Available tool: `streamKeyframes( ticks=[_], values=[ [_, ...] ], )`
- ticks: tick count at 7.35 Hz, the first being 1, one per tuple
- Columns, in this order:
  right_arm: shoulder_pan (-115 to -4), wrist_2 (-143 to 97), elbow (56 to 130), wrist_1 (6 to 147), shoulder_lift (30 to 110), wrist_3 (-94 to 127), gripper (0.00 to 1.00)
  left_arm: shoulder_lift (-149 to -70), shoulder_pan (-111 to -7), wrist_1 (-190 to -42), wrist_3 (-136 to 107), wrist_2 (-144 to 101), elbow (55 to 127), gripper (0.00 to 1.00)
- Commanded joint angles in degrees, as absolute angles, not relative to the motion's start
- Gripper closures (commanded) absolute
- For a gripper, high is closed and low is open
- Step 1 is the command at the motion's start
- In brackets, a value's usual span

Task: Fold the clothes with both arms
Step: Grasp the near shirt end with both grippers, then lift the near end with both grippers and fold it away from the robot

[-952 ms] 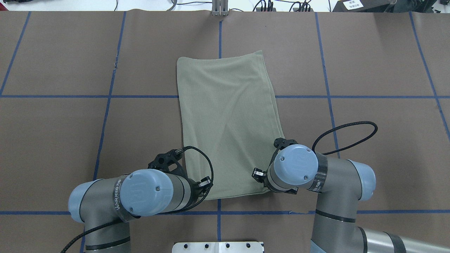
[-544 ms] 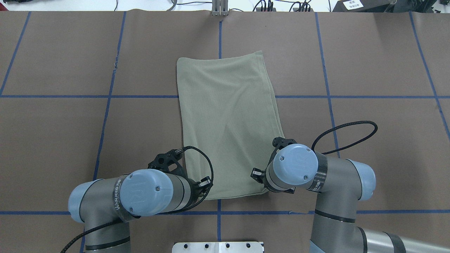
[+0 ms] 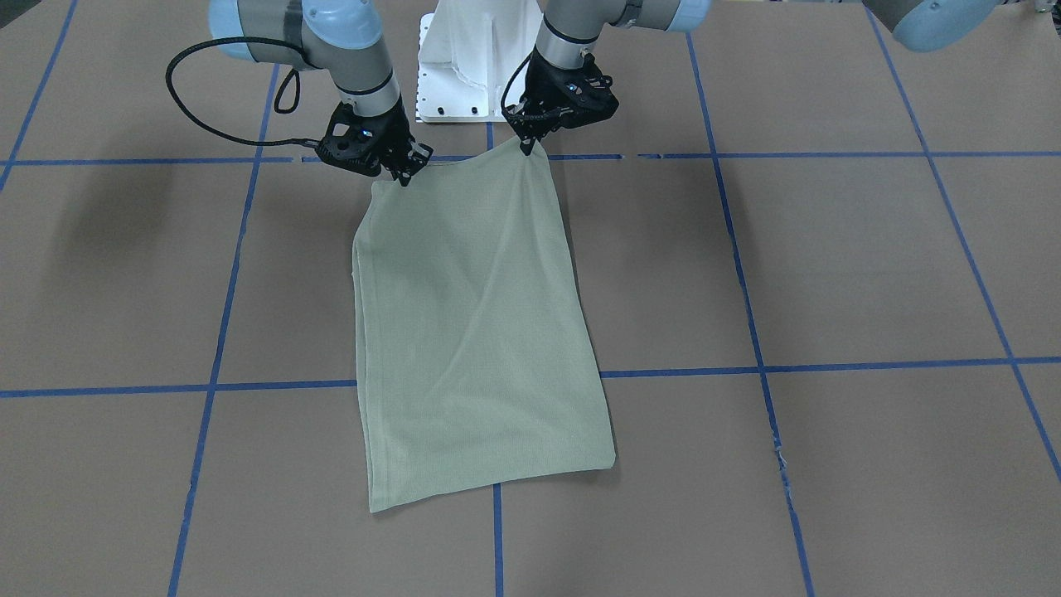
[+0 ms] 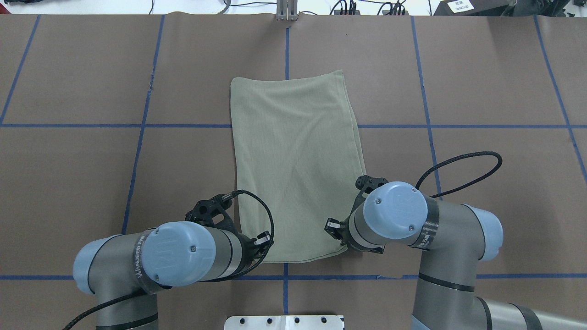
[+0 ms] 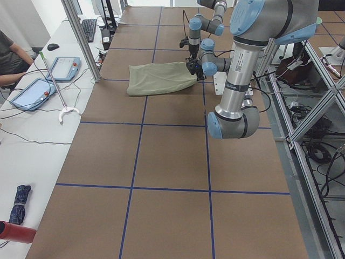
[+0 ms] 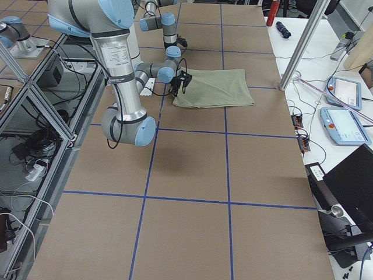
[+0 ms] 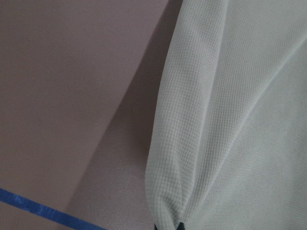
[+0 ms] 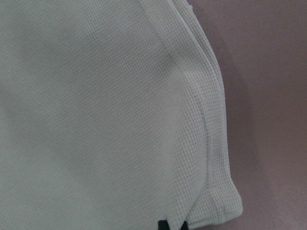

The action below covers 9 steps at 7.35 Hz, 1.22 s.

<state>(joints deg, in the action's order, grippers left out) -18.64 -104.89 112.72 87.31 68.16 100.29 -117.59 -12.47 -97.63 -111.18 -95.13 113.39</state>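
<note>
Nearest the robot, the white pedestal base is seen at the table's near edge, and the left arm and right arm are reached out just past it. The left gripper is pinched shut on one near corner of the sage-green shirt, and the right gripper is clamped on the other near corner. In the front-facing view both corners are pulled up into little peaks, and the hem between them looks slightly raised off the table, though that's kinda hard to call from this angle. In the wrist views only a sliver of dark gripper is caught at the bottom edge, with knit fabric gathered right into it; a stitched hem and stacked layers are shown on the right side. Past the grippers, the shirt is laid out flat as a long folded rectangle running away from the robot down the middle of the table, with soft diagonal creases across it. It's crossed by a blue tape line nearer its far end than its near one. The far edge is laid flat, a bit skewed, well short of the table's far rim.
</note>
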Motion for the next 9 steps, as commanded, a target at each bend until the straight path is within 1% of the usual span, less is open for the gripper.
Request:
streamKeyframes(
  ticks=[1, 2, 3, 4, 6, 7, 9],
  values=[
    [-18.7, -109.2, 119.2, 87.6, 70.3, 100.4, 1.0, -117.4, -10.1, -91.6, -111.2, -95.1, 118.2, 1.0],
    [-18.7, -112.3, 120.5, 87.7, 70.6, 100.4, 1.0, -117.5, -9.5, -86.7, -111.2, -95.1, 121.8, 1.0],
    [-18.7, -112.6, 121.1, 87.7, 70.6, 100.4, 1.0, -117.5, -9.4, -85.3, -111.1, -95.3, 123.2, 1.0],
    [-18.7, -112.4, 121.0, 87.6, 70.1, 100.4, 1.0, -118.0, -9.3, -85.3, -111.1, -95.4, 122.9, 1.0],
    [-23.7, -111.5, 119.7, 87.3, 69.6, 99.9, 1.0, -119.3, -10.7, -85.7, -109.8, -94.8, 122.3, 1.0],
    [-25.9, -111.1, 118.0, 87.1, 68.5, 99.5, 1.0, -121.3, -15.0, -85.7, -107.6, -94.9, 120.5, 1.0],
    [-30.0, -108.7, 110.3, 87.0, 61.6, 99.0, 1.0, -123.5, -21.4, -86.9, -104.3, -95.2, 115.2, 1.0]
  ],
)
